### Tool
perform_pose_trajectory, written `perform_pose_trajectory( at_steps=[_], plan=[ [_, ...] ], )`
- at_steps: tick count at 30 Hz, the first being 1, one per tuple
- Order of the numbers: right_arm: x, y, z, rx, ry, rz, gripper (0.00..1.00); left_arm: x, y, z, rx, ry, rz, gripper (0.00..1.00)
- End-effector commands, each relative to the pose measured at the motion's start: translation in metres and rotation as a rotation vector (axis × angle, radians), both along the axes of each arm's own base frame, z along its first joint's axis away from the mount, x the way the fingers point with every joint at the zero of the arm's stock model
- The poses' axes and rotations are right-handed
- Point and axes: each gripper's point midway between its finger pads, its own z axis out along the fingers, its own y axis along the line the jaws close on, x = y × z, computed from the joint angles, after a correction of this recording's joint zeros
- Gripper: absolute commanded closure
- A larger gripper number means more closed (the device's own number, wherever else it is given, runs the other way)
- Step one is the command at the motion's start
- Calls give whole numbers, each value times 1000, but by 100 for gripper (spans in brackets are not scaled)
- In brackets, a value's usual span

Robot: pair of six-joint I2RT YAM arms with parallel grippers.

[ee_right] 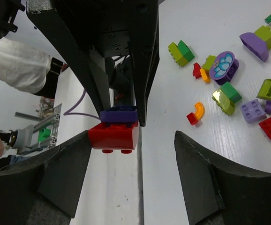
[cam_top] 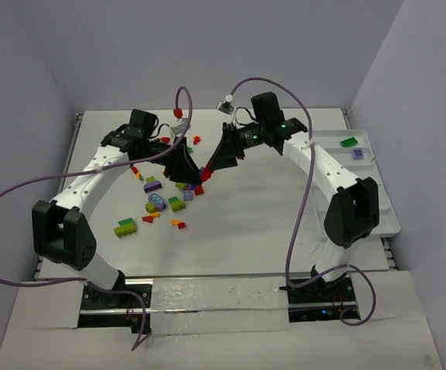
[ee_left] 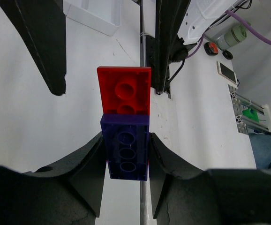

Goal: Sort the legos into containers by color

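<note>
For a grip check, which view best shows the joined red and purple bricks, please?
Left wrist: red brick and purple brick large, centred, undersides showing. Right wrist sees them side-on; top external, a speck.

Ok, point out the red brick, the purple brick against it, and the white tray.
red brick (ee_left: 124,89): left wrist view, centre of its facing side.
purple brick (ee_left: 125,150): left wrist view, centre of its facing side.
white tray (cam_top: 369,168): top external view, bare compartment floor.

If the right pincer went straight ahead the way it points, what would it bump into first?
Most likely the red brick, stuck on a purple brick that the left pincer holds, just ahead; depth is hard to judge.
</note>
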Motion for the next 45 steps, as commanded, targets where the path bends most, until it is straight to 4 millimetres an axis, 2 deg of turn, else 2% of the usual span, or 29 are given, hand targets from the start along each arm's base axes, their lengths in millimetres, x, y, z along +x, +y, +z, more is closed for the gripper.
perform_pose_trajectory(
  at_steps=[1,9,10,11,13,19,22,26,29,32,34,35,39,41,43,45],
  plan=[
    [-9,5,18,39,-58,47,35,-1,-3,12,-27,-61,-7,100],
    [-15,2,18,36,-82,62,76,5,-1,4,5,-80,25,100],
    [-16,-1,17,29,-89,59,90,7,0,3,8,-79,35,100],
    [-15,-2,13,12,-97,46,98,8,2,2,8,-78,46,100],
    [-19,-9,5,-16,-104,38,100,21,11,4,-6,-78,95,100],
    [-16,-43,-32,-130,-91,-28,100,60,40,31,-65,-98,236,100],
    [-7,-65,-49,-185,-76,-86,100,66,43,42,-78,-111,253,100],
    [13,-93,-67,-309,-107,-216,100,72,44,37,-59,-109,285,100],
    [38,-127,-79,-476,-177,-384,100,78,47,28,-15,-112,340,100],
    [53,-168,-84,-642,-229,-539,100,86,50,25,28,-136,392,100],
    [55,-187,-86,-713,-243,-597,100,90,51,21,49,-140,414,100],
    [55,-213,-88,-787,-250,-660,100,93,51,18,80,-150,436,100],
    [45,-287,-97,-966,-223,-794,100,97,46,14,143,-189,449,100],
    [38,-315,-100,-1059,-227,-816,100,96,41,12,161,-199,452,100],
    [26,-354,-103,-1158,-203,-871,100,96,37,10,172,-205,452,100],
    [15,-380,-107,-1225,-172,-894,100,97,35,7,179,-196,451,100]
  ],
)
